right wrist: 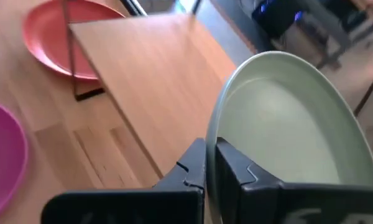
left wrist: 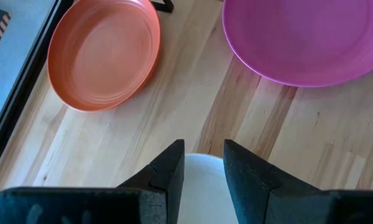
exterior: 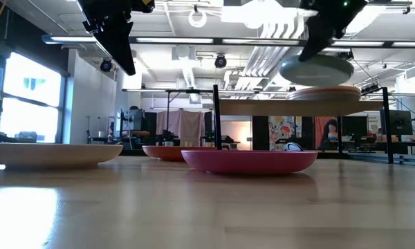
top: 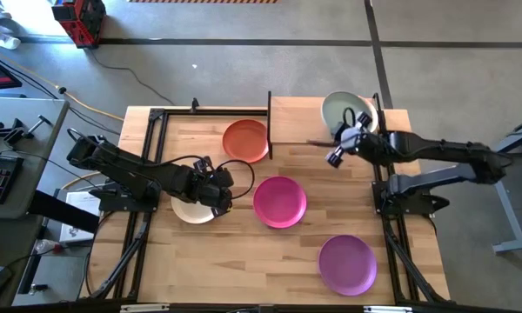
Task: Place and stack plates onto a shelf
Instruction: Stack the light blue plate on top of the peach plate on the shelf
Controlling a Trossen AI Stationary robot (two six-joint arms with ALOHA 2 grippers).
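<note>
My right gripper [top: 357, 124] is shut on a pale green plate [top: 344, 111] over the right end of the light-wood shelf [top: 296, 122]. A peach plate [exterior: 325, 92] lies on the shelf just under it. My left gripper [left wrist: 204, 163] is open and empty, raised above a cream plate [top: 191, 211] at the table's left. Orange-red [top: 245, 141], magenta [top: 279, 202] and purple [top: 347, 263] plates rest flat on the tabletop. My right gripper pinches the green plate's rim [right wrist: 212, 140] on its near-left side. One finger [right wrist: 239, 174] lies on the plate's inner face and the other finger [right wrist: 191, 169] on its outer side. The plate [exterior: 317, 69] sits slightly tilted, just above the peach plate.
Thin black posts [top: 270, 117] stand at the shelf's corners. The orange-red plate lies against the shelf's left post. A black frame [top: 148, 122] borders the table's left side. Bare shelf board [right wrist: 149, 74] shows left of the green plate.
</note>
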